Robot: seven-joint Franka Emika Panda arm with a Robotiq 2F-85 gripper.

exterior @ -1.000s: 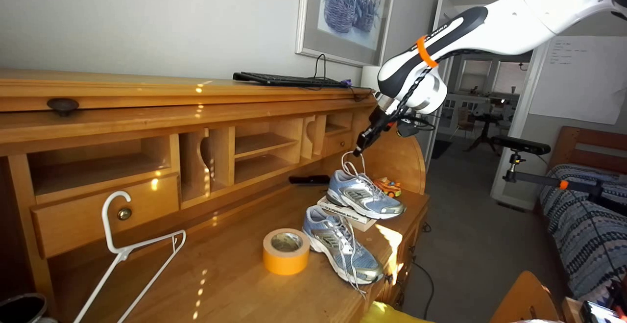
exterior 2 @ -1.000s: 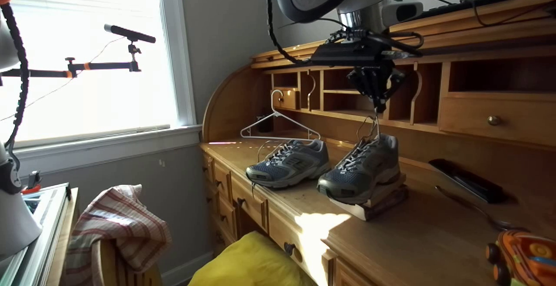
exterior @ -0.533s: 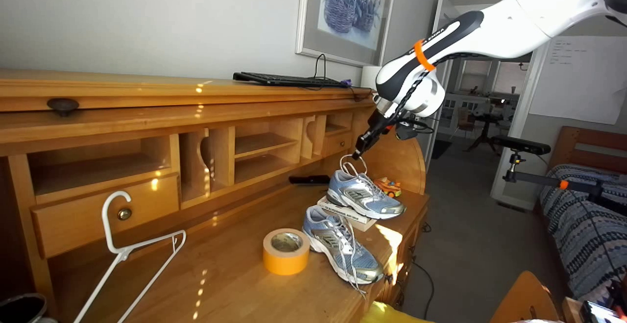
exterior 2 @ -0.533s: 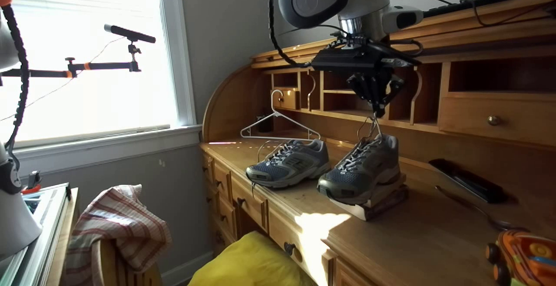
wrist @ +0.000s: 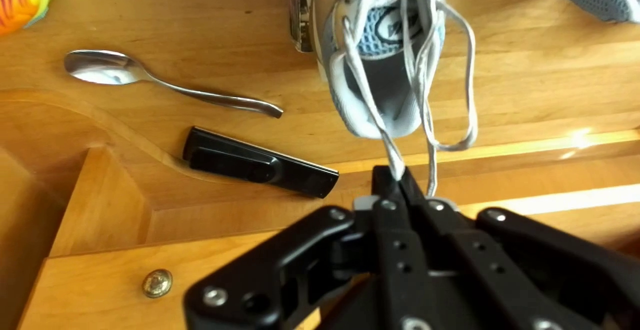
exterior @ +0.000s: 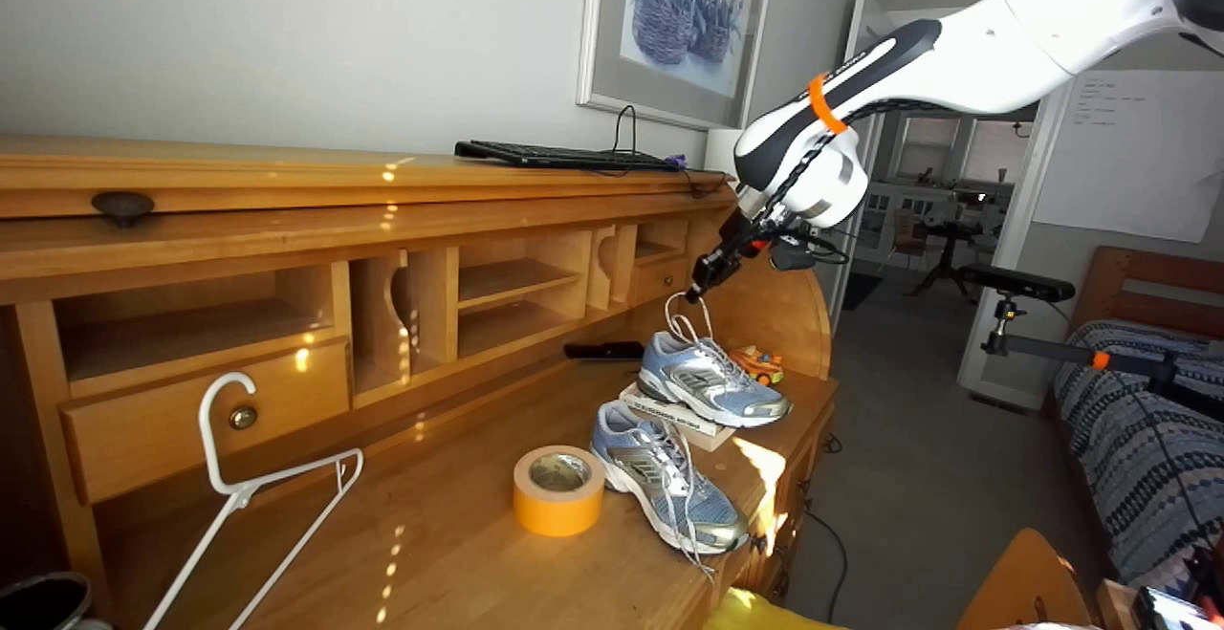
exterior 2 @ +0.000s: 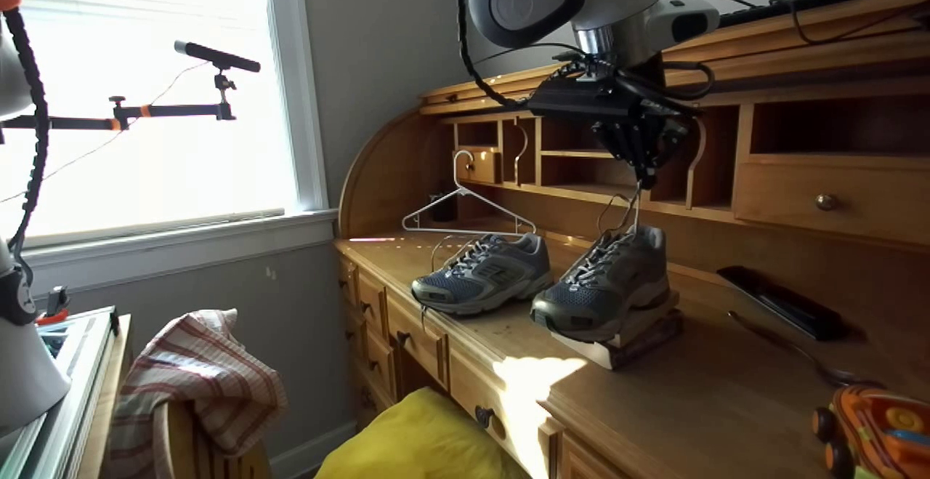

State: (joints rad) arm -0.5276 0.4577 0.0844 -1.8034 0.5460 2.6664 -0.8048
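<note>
My gripper (wrist: 398, 180) is shut on a white-grey shoelace (wrist: 369, 100), pinched at its fingertips. The lace runs down to a blue-grey running shoe (wrist: 387, 42) directly below. In both exterior views the gripper (exterior: 695, 295) (exterior 2: 644, 178) is above the heel opening of that shoe (exterior: 708, 383) (exterior 2: 607, 286). The shoe rests tilted on a thick book (exterior: 672, 412) (exterior 2: 643, 335). Another lace loop (wrist: 470, 94) hangs free beside the held one. A matching shoe (exterior: 660, 482) (exterior 2: 483, 275) lies on the desk beside it, apart from the gripper.
On the desk are an orange tape roll (exterior: 558, 508), a white hanger (exterior: 234, 494) (exterior 2: 461, 190), a spoon (wrist: 107, 67), a black oblong object (wrist: 255, 162) (exterior 2: 785, 303) and an orange toy car (exterior 2: 883, 424). Wooden cubbyholes (exterior: 521, 276) stand behind the shoes.
The gripper dipped slightly towards the shoe, then rose again and shifted a little towards the cubbyholes. The held lace is straighter now. The shoes have not moved.
</note>
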